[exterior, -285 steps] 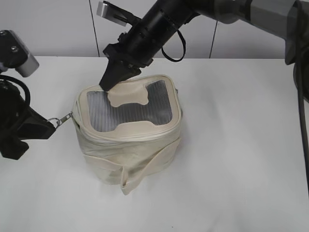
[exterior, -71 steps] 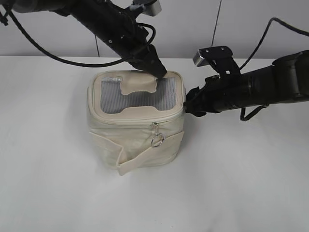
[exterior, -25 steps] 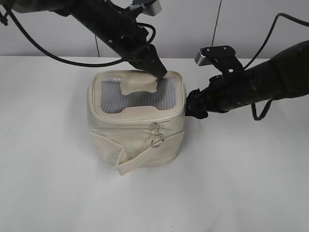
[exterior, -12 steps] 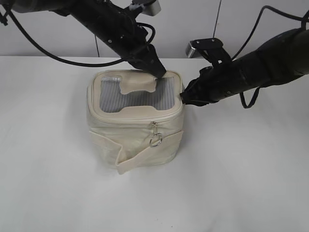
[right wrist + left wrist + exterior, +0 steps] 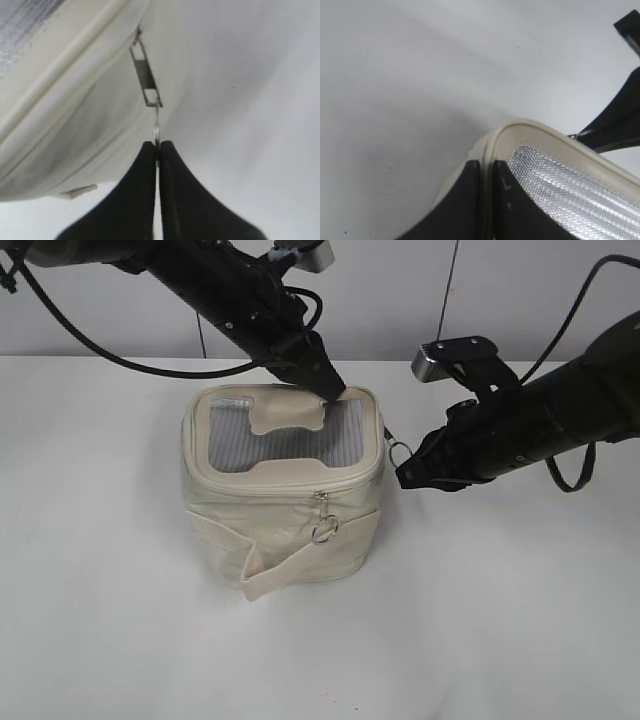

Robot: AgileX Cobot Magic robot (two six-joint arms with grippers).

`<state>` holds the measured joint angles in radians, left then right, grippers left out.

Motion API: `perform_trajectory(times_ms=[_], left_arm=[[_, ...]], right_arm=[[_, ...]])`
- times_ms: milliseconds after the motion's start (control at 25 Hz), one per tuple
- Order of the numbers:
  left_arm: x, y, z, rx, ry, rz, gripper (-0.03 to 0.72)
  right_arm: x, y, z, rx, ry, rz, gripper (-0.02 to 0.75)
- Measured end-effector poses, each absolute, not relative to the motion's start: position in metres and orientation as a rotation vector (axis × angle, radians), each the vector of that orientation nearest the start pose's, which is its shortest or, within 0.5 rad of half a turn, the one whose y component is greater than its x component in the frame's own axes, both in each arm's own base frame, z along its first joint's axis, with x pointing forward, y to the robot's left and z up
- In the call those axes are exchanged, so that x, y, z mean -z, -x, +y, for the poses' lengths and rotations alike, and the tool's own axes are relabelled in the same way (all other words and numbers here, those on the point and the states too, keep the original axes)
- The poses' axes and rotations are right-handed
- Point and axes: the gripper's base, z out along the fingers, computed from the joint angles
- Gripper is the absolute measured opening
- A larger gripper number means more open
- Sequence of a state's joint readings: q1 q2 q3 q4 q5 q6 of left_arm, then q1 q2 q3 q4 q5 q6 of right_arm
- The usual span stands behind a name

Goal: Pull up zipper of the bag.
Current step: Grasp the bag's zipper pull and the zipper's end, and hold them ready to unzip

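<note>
Both tools pinch: right tool (image 5: 157, 150) the zipper (image 5: 146, 80) ring, left tool (image 5: 486, 172) the bag (image 5: 280, 510) rim.

Bag (image 5: 280, 510) back and far rim hidden by left arm (image 5: 235, 295) — right wrist view crops ring (image 5: 156, 127) inside fingertips (image 5: 166, 165), bag cut off.

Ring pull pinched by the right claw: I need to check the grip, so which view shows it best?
The right wrist view: the ring pull sits edge-on between the right claw tips. The exterior view shows it small beside the bag. The left wrist view barely shows it.
</note>
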<state>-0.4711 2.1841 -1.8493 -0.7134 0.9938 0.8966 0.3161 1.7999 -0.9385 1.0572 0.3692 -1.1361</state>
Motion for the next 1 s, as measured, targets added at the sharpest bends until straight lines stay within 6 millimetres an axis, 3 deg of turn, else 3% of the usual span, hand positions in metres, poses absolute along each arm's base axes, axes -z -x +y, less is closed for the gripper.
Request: perform_trajectory(times_ms=[560, 800, 1000], left_arm=[[-0.224, -0.401, -0.263, 0.792, -1.286, 2.252, 0.032], [-0.223, -0.402, -0.263, 0.799, -1.235, 2.277, 0.032], [-0.223, -0.402, -0.263, 0.801, -1.222, 2.285, 0.032]], right_arm=[[-0.165, -0.280, 0.122, -0.503, 0.611, 2.470, 0.008], [-0.166, -0.269, 0.130, -0.606, 0.698, 2.491, 0.008], [-0.166, -0.253, 0.150, -0.637, 0.819, 2.474, 0.008]])
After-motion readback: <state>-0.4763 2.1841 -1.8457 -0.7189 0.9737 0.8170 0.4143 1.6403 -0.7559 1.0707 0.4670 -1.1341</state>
